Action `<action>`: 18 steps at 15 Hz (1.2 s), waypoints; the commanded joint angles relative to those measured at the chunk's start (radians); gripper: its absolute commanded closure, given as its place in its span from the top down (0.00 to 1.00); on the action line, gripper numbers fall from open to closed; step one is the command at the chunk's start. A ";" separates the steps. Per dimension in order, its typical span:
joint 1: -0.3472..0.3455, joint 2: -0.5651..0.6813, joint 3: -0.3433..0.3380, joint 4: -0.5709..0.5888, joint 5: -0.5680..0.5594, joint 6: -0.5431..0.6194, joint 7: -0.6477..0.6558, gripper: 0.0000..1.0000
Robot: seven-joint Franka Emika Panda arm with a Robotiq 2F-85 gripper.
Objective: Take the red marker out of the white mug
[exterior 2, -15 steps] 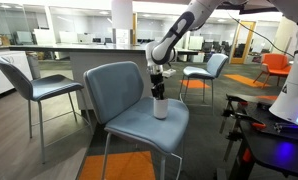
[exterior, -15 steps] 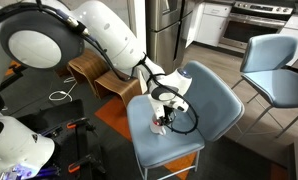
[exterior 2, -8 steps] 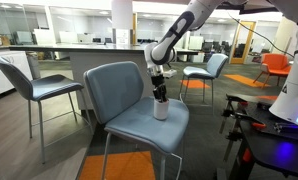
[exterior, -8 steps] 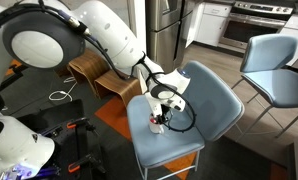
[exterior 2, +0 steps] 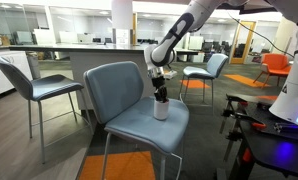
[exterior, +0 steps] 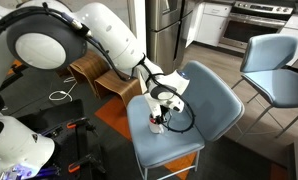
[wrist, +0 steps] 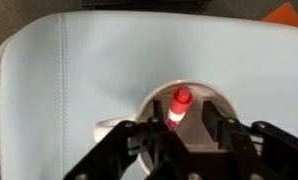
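At the bottom edge of the wrist view, the gripper is hanging over the white mug with its fingers spread, flanking but not pinching the red marker. The marker is standing inside the mug, lower centre. Beyond, the mug is sitting on the blue-grey chair seat.

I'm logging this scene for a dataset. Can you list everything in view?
red marker: one, red, standing in the mug
white mug: one, white, on the near chair's seat
near chair: one, blue-grey, centre
other chairs: at least two blue-grey, one orange, behind
wooden furniture: two, brown, on the floor by the arm
arm: one, white
gripper: one, black, open, fingers either side of the marker
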 commanded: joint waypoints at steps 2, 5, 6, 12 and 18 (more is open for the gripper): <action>0.005 0.033 -0.010 0.041 -0.013 -0.040 -0.019 0.16; 0.003 0.030 -0.010 0.045 -0.015 -0.037 -0.021 0.01; 0.004 0.027 -0.009 0.044 -0.015 -0.034 -0.022 0.05; 0.012 -0.021 -0.007 0.022 -0.027 -0.053 -0.038 0.05; 0.018 -0.083 -0.006 0.012 -0.050 -0.126 -0.091 0.05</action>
